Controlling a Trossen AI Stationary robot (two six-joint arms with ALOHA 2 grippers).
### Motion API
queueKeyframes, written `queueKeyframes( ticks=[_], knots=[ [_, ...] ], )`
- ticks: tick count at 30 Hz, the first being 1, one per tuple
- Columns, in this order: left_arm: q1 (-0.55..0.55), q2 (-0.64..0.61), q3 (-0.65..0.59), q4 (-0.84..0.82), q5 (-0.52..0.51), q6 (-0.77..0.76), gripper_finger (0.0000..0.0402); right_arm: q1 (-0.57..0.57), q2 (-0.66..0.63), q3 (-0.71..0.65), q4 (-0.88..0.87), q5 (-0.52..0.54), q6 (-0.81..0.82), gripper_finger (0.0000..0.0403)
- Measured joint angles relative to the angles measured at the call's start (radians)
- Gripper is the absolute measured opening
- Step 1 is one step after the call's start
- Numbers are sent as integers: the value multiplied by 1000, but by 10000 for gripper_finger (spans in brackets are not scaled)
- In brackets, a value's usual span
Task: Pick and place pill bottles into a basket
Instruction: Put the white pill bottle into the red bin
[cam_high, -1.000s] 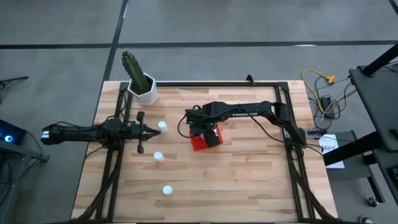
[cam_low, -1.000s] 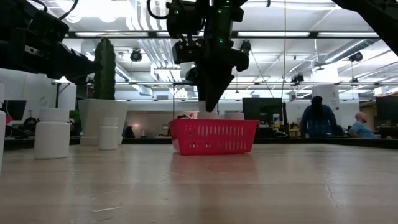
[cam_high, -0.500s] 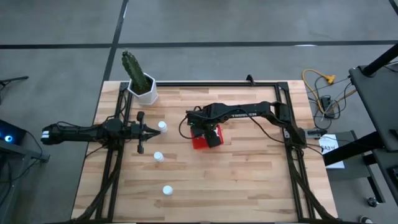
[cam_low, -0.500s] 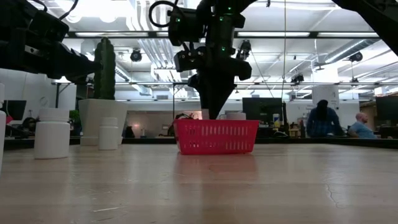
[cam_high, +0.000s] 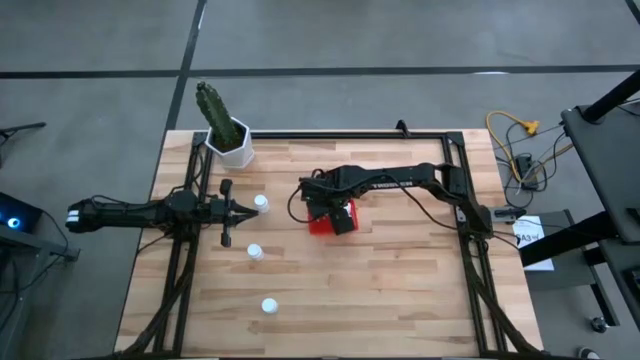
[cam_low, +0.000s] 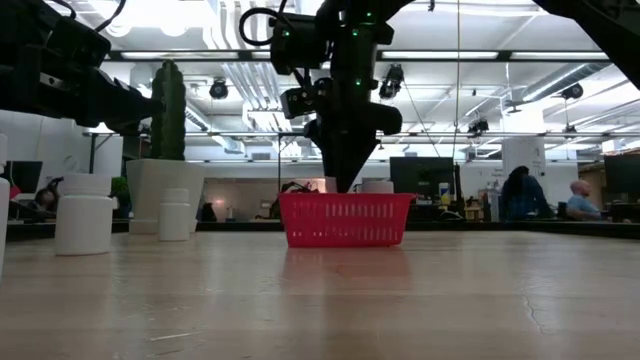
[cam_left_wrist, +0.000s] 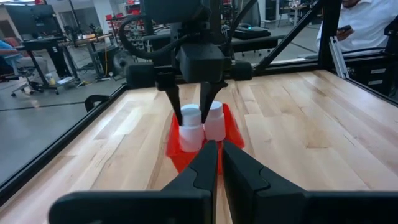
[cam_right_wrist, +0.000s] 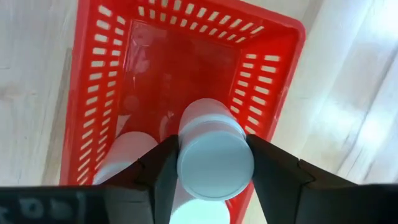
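Note:
The red basket (cam_high: 322, 226) sits mid-table. My right gripper (cam_right_wrist: 213, 152) points down into it, opening around a white pill bottle (cam_right_wrist: 214, 163). In the left wrist view that bottle (cam_left_wrist: 189, 129) stands beside a second one (cam_left_wrist: 215, 121) inside the basket (cam_left_wrist: 233, 127). Another bottle (cam_right_wrist: 126, 155) shows in the basket to one side of the fingers. Three more bottles stand on their bases on the table's left half (cam_high: 261, 203), (cam_high: 255, 252), (cam_high: 268, 306). My left gripper (cam_left_wrist: 219, 155) waits shut at the left, level with the table. My right gripper has the bottle's upper end (cam_right_wrist: 185, 155) between its two fingers (cam_right_wrist: 163, 169), one on each side. The fingers come from above, pointing down. The bottle is upright inside the basket; whether its base is on the basket's floor I cannot tell.
A white pot with a cactus (cam_high: 232, 145) stands at the table's far left corner. Black frame rails (cam_high: 470, 260) run along the table's left, right and far sides. Bare wood (cam_high: 400, 290) lies near and right of the basket.
My right gripper has tipped a little and carried the bottle slightly lower into the basket. The basket has turned a little on the table.

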Motion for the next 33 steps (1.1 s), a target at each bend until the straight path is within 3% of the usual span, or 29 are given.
queueKeyframes(
  ticks=[33],
  knots=[
    [0, 0, 0, 0, 0, 0, 5, -2, -43, -1, -22, 12, 7, 178]
  ],
)
